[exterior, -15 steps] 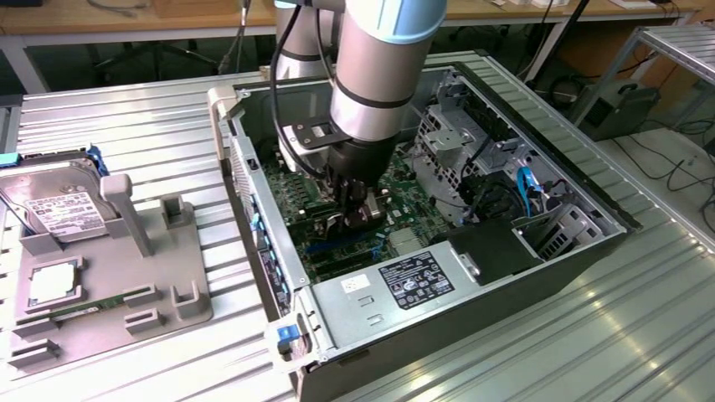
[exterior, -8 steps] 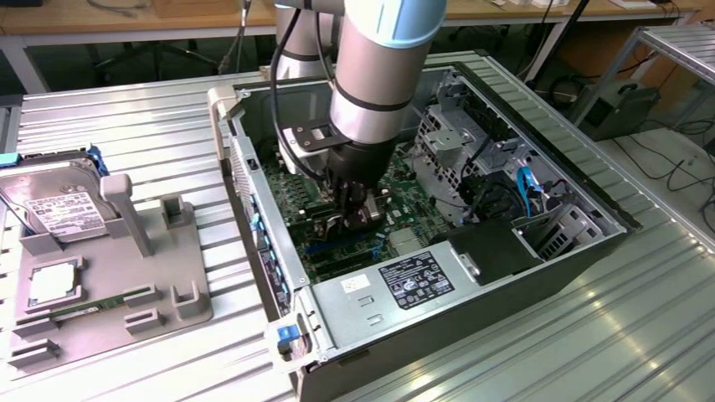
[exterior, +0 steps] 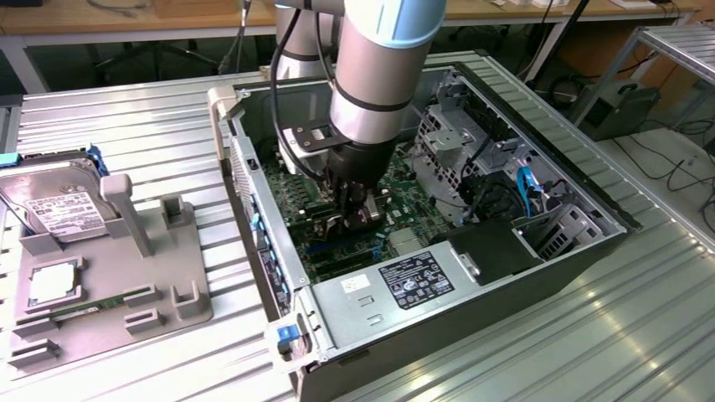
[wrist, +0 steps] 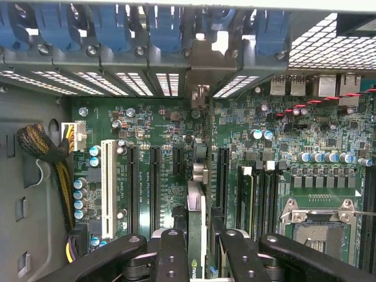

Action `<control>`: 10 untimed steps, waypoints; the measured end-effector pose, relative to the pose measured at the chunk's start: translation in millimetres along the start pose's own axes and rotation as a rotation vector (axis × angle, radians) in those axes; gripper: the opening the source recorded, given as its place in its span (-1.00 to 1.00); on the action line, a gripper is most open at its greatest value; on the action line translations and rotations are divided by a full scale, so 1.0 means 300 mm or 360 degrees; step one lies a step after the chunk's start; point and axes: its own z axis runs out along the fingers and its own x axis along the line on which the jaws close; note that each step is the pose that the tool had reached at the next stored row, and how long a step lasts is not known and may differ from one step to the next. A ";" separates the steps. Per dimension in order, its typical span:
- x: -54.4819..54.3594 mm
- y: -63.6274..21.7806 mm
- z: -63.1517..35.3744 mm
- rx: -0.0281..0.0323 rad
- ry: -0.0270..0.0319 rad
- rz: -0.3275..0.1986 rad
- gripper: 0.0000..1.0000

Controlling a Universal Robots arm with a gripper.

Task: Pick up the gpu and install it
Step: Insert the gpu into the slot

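Ribbed metal tabletop (exterior: 146,134) carries one open computer case (exterior: 558,188), laid on its side so the motherboard (exterior: 408,188) faces up for insertion from above. One gripper (wrist: 197,247) is lowered into it, its fingers (wrist: 171,258) clamped on the gpu (wrist: 197,226), held edge-down over the expansion slots with its bracket toward the rear openings. One grey fixture tray (exterior: 112,276) beside the case keeps one hard drive (exterior: 56,209) upright.

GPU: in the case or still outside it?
In the case. The hand grips the GPU edge-on over the motherboard, bracket at the rear slots. Whether it is fully seated, cannot tell.
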 end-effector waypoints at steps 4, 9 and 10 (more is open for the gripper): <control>0.000 0.000 0.002 0.00012 -0.00013 0.0000 -0.47; 0.000 0.000 -0.011 0.00001 0.00008 0.0000 -0.33; -0.001 0.000 -0.025 0.00000 0.00010 0.0000 -0.33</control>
